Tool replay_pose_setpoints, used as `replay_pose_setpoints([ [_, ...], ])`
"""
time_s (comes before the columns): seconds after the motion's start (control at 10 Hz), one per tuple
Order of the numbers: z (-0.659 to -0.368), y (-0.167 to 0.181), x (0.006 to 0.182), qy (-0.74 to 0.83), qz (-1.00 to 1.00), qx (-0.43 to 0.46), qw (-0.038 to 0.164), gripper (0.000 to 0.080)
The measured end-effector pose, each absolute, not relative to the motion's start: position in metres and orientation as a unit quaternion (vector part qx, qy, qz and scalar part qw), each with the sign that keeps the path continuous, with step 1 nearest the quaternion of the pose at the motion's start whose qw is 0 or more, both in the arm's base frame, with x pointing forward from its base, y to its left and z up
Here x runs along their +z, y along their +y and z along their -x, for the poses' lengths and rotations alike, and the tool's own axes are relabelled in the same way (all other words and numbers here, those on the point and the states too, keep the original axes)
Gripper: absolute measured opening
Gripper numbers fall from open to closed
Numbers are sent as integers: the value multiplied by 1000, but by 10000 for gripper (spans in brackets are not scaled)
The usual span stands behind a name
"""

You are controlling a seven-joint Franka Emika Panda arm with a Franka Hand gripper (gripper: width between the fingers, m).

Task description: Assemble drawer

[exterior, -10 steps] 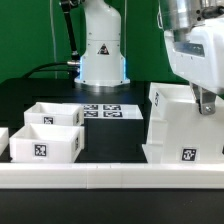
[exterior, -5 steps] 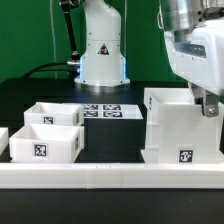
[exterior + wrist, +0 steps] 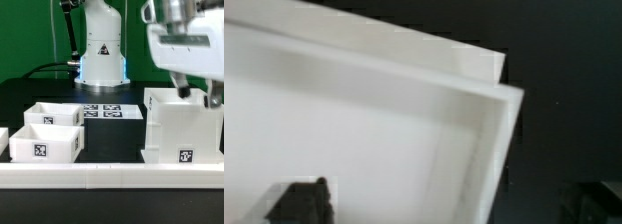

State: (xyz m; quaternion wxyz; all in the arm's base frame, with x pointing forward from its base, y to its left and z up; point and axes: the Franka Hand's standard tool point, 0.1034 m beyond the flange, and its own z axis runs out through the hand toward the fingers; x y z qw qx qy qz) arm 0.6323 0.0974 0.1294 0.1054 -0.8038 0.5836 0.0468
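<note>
The drawer's large white shell point(image 3: 185, 130) stands upright on the black table at the exterior view's right, with a square tag low on its front. My gripper point(image 3: 198, 96) hangs just over the shell's top edge, open and holding nothing. In the wrist view the gripper point(image 3: 452, 205) straddles the shell's wall point(image 3: 482, 150): one dark finger is over the white inside, the other over the black table. Two white trays stand at the exterior view's left, one in front point(image 3: 45, 142) with a tag and one behind point(image 3: 57, 113).
The marker board point(image 3: 105, 111) lies flat between the trays and the shell, in front of the robot base point(image 3: 102, 55). A long low white rail point(image 3: 110, 172) runs along the table's front edge. Another white part shows at the far left edge point(image 3: 3, 140).
The shell went from tilted to standing upright. My gripper let go of its wall, then rose and shifted towards the exterior view's left.
</note>
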Motion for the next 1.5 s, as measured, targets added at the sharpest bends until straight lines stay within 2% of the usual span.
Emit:
replay_pose_setpoints([
  [0.3,-610,76,152,518,847,37,116,648],
  [0.7,-608,77,147,463,878,35,113,648],
  [0.8,-600,68,146,356,929,40,92,648],
  [1.0,-601,51,147,234,968,24,90,648],
  [1.4,-600,49,146,106,990,14,92,648],
  [1.5,-596,34,144,53,995,20,78,648],
])
